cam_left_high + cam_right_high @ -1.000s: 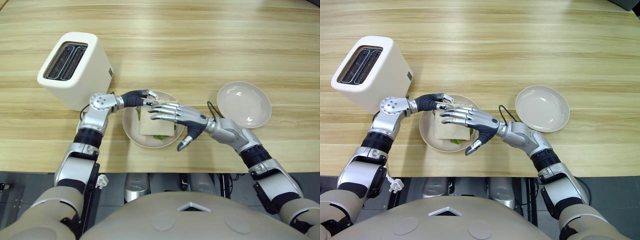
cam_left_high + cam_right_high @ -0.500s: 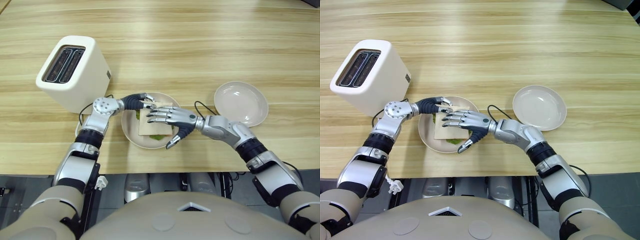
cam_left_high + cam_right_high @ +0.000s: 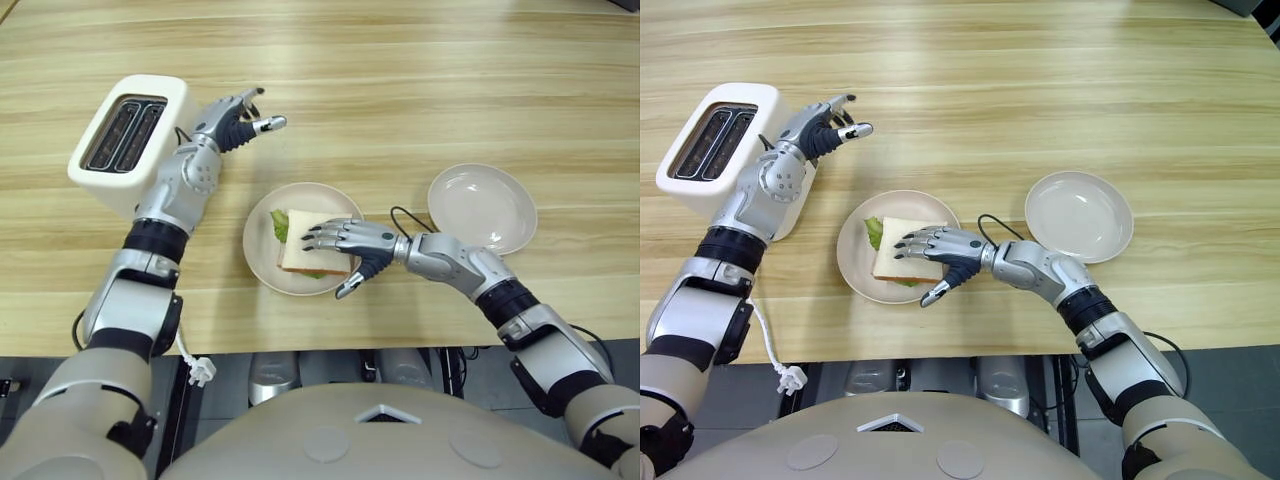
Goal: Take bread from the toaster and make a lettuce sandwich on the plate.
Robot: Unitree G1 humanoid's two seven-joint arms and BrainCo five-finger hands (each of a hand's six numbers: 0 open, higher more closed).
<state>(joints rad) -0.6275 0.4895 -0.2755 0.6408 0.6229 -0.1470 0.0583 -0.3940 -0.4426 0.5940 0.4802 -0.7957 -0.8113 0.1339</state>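
A sandwich (image 3: pixel 296 256) of pale bread with green lettuce (image 3: pixel 278 224) sticking out at its left lies on the beige plate (image 3: pixel 260 266) near the table's front edge. My right hand (image 3: pixel 358 240) rests on the sandwich's right side, fingers spread flat over the top slice, not gripping it. The cream toaster (image 3: pixel 120 150) stands at the left, both slots dark. Raised beside the toaster's upper right corner, my left hand (image 3: pixel 233 117) is open and holds nothing.
A second, empty plate (image 3: pixel 486 207) sits to the right of the sandwich plate. A thin black cable (image 3: pixel 403 214) loops between the two plates. The toaster's white plug (image 3: pixel 197 371) hangs below the table's front edge. Bare wood stretches across the far side.
My left hand has let go of the sandwich and swung up and back to beside the toaster. The right hand settled lower onto the top slice.
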